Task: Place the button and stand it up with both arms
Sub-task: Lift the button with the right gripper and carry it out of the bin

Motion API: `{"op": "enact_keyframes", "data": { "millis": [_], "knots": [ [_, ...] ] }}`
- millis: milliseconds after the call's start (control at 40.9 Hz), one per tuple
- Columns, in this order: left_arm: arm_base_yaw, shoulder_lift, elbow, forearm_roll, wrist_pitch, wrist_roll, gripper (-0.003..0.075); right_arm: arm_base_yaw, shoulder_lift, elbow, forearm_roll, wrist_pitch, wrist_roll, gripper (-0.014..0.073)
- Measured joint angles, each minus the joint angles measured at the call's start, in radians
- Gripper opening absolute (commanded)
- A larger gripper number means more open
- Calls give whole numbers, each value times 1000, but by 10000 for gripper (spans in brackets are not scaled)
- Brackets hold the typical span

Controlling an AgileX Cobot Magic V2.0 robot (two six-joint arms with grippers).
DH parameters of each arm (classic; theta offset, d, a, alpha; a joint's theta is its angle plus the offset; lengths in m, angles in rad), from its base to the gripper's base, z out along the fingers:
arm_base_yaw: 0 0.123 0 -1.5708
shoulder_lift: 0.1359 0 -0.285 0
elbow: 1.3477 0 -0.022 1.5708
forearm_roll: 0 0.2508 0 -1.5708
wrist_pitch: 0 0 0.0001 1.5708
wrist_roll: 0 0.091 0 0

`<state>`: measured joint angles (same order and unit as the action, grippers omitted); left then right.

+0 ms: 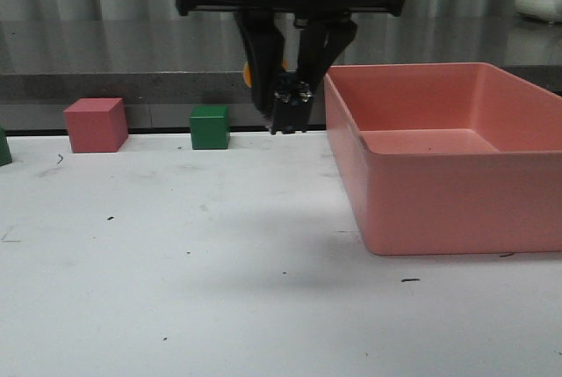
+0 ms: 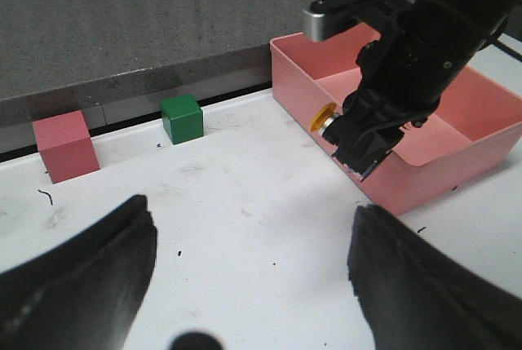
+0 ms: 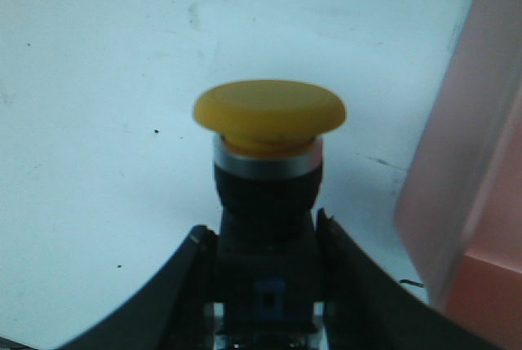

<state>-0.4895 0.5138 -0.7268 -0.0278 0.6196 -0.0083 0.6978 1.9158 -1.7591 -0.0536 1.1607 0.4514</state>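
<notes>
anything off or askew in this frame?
Nothing damaged or spilled. The right gripper is shut on the button, held in the air beside the pink bin with its yellow cap pointing sideways, not yet standing. The left gripper is open. The white table shows only small dark specks.

Right gripper (image 1: 287, 112): upper centre of front view, pointing down, fingers clamped. Left gripper (image 2: 249, 276): fingers spread wide.

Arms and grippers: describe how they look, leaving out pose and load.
Both are black. The right gripper has two slim black fingers hung under a wide black crossbar. The left wrist view shows a silver-grey block and black cables on the right arm. The left gripper shows broad, matte black fingers with rounded edges.
</notes>
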Motion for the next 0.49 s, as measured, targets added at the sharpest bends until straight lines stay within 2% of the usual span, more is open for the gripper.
{"op": "enact_keyframes", "data": {
  "millis": [293, 489],
  "knots": [
    [0, 0, 0, 0, 0, 0, 490, 77, 203, -207, -13, 66, 95, 209],
    [0, 0, 0, 0, 0, 0, 490, 88, 334, -346, -11, 67, 186, 209]
  ]
}}
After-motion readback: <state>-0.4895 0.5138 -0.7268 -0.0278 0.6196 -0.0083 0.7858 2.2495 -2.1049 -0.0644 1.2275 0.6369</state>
